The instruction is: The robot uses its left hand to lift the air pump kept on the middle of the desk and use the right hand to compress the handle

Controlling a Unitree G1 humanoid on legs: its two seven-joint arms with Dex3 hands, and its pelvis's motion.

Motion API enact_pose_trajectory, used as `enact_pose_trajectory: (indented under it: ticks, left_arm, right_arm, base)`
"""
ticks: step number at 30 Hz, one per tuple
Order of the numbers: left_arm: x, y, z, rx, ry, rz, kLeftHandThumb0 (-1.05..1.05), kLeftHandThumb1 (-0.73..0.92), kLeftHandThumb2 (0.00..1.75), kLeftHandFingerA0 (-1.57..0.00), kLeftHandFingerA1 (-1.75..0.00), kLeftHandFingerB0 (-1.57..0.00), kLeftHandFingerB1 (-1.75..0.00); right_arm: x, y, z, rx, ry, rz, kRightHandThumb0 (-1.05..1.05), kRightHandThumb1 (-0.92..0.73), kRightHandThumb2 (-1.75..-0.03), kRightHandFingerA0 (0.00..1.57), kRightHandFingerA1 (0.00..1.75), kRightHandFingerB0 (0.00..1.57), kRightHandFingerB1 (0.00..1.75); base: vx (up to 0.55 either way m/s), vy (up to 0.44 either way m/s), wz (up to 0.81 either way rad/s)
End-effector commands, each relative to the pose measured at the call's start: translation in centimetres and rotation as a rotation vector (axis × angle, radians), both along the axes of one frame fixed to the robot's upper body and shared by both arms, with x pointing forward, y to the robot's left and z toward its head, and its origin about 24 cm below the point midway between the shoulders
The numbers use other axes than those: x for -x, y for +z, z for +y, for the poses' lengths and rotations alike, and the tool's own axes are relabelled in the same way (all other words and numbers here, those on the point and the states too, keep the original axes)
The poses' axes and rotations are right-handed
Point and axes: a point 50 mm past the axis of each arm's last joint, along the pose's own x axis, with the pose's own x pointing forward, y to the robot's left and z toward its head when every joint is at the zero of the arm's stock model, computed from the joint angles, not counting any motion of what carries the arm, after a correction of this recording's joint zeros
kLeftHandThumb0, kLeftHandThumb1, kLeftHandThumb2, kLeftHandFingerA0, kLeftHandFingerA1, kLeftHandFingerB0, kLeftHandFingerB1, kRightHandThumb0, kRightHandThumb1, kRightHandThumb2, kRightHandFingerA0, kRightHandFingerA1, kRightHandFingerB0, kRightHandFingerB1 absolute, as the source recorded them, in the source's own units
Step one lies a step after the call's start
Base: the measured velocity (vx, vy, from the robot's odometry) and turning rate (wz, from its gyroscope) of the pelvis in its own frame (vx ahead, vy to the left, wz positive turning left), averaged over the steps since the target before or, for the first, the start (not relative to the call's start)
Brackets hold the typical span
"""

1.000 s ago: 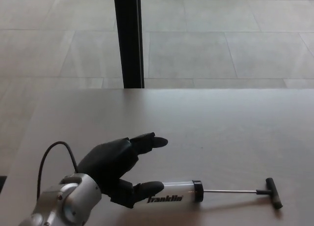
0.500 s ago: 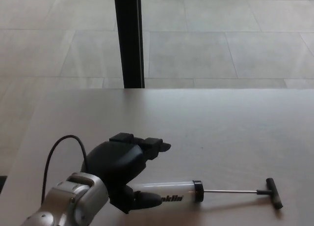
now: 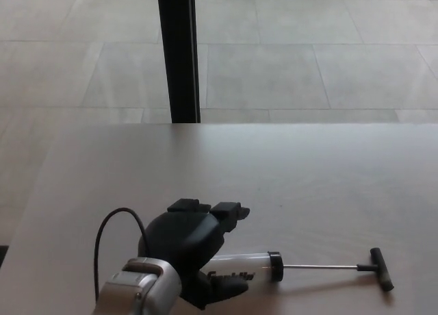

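While the wide pale wood-grain desk (image 3: 287,171) fills most of the head view, a black upright post (image 3: 178,55) stands on the grey tiled floor (image 3: 308,48) beyond its far edge. The robot's black left hand (image 3: 195,250) sits over the near end of the clear-barrelled air pump (image 3: 274,267), fingers (image 3: 229,212) apart above the barrel and thumb below, not closed on it. The pump lies flat near the desk's front edge, rod extended rightward to its black T-handle (image 3: 382,268).
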Motion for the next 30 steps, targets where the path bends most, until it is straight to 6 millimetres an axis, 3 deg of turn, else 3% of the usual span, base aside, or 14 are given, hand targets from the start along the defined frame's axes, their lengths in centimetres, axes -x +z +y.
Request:
enact_pose_trajectory:
  ticks: [1,3,4,7,8,16,17,18,19,20,21,23,25,30]
  left_arm:
    - [0.3,-0.6,0.6,0.010,0.101,0.089,-0.92,0.71,0.61,-0.02,-0.53,-0.09,-0.35]
    - [0.7,-0.5,0.2,0.007,0.109,0.085,-0.91,0.71,0.62,-0.02,-0.52,-0.11,-0.36]
    - [0.8,-0.6,0.1,-0.012,0.107,0.086,-0.92,0.57,0.98,-0.05,-0.48,-0.09,-0.42]
    - [0.8,-0.5,0.3,-0.039,0.111,0.084,-0.89,0.56,0.98,-0.04,-0.47,-0.08,-0.43]
    - [0.9,-1.0,0.6,-0.065,0.119,0.074,-0.41,0.31,0.97,-0.06,-0.57,0.00,-0.50]
    - [0.9,-1.9,1.8,-0.182,0.155,0.064,-0.41,0.31,0.96,-0.07,-0.57,0.00,-0.50]
    - [0.9,-2.1,1.8,-0.229,0.155,0.077,-0.81,0.52,0.92,-0.05,-0.50,-0.10,-0.47]
    - [1.0,-2.2,1.8,-0.238,0.160,0.077,-0.40,0.32,0.96,-0.07,-0.57,0.00,-0.50]
    - [1.0,-2.2,1.8,-0.239,0.161,0.077,-0.40,0.32,0.96,-0.07,-0.57,0.00,-0.50]
    - [1.0,-2.4,1.9,-0.260,0.164,0.062,-0.77,0.48,0.86,-0.11,-0.59,-0.15,-0.47]
    - [1.0,-2.5,2.0,-0.275,0.167,0.050,-0.74,0.60,0.58,-0.14,-0.62,-0.23,-0.38]
    - [1.0,-2.7,2.0,-0.308,0.166,0.049,-0.70,0.60,0.57,-0.22,-0.75,-0.26,-0.37]
    - [1.1,-2.8,2.1,-0.321,0.173,0.058,-0.64,0.59,0.56,-0.24,-0.83,-0.29,-0.37]
    - [1.0,-2.7,2.1,-0.287,0.195,0.073,-0.62,0.62,0.58,-0.18,-0.81,-0.27,-0.37]
  right_arm:
    - [-0.1,0.1,-0.4,-0.026,-0.029,-0.004,-0.76,-0.90,-0.67,0.52,0.58,0.62,0.44]
    - [-0.3,0.1,-0.4,-0.029,-0.029,-0.010,-0.78,-0.89,-0.69,0.54,0.61,0.62,0.44]
    - [-0.4,0.1,-0.4,-0.033,-0.027,-0.010,-0.78,-0.89,-0.69,0.54,0.59,0.62,0.44]
    - [-0.6,0.3,-0.3,-0.027,-0.025,-0.016,-0.77,-0.89,-0.67,0.52,0.57,0.62,0.44]
    - [-0.5,0.3,-0.3,-0.017,-0.026,-0.014,-0.76,-0.90,-0.67,0.51,0.57,0.61,0.43]
    - [-0.6,0.4,-0.8,-0.011,-0.045,-0.020,-0.76,-0.90,-0.68,0.52,0.62,0.62,0.44]
    - [-0.7,0.3,-0.7,-0.021,-0.045,-0.019,-0.74,-0.89,-0.67,0.52,0.58,0.62,0.44]
    - [-0.8,0.4,-0.6,-0.025,-0.048,-0.019,-0.75,-0.89,-0.68,0.53,0.59,0.62,0.43]
    - [-0.8,0.4,-0.6,-0.025,-0.048,-0.019,-0.75,-0.89,-0.68,0.53,0.59,0.62,0.43]
    - [-0.8,0.4,-0.4,-0.039,-0.046,-0.023,-0.72,-0.88,-0.67,0.53,0.59,0.62,0.44]
    - [-0.8,0.4,-0.3,-0.027,-0.042,-0.018,-0.71,-0.89,-0.68,0.52,0.56,0.61,0.44]
    - [-0.9,0.5,-0.4,-0.032,-0.038,-0.023,-0.73,-0.69,-0.94,0.46,0.62,0.57,0.56]
    - [-0.8,0.5,-0.5,-0.032,-0.047,-0.030,-0.69,-0.88,-0.67,0.53,0.57,0.64,0.45]
    - [-0.9,0.7,-0.6,-0.030,-0.075,-0.028,-0.69,-0.86,-0.66,0.54,0.61,0.65,0.44]
  base:
    - [0.00,0.000,0.00]
    - [0.00,0.000,0.00]
    - [0.00,0.000,0.00]
    - [0.00,0.000,0.00]
    - [0.00,0.000,0.00]
    - [0.00,0.000,0.00]
    - [0.00,0.000,0.00]
    - [0.00,0.000,0.00]
    - [0.00,0.000,0.00]
    - [0.00,0.000,0.00]
    - [0.00,0.000,0.00]
    - [0.00,0.000,0.00]
    - [0.00,0.000,0.00]
    - [0.00,0.000,0.00]
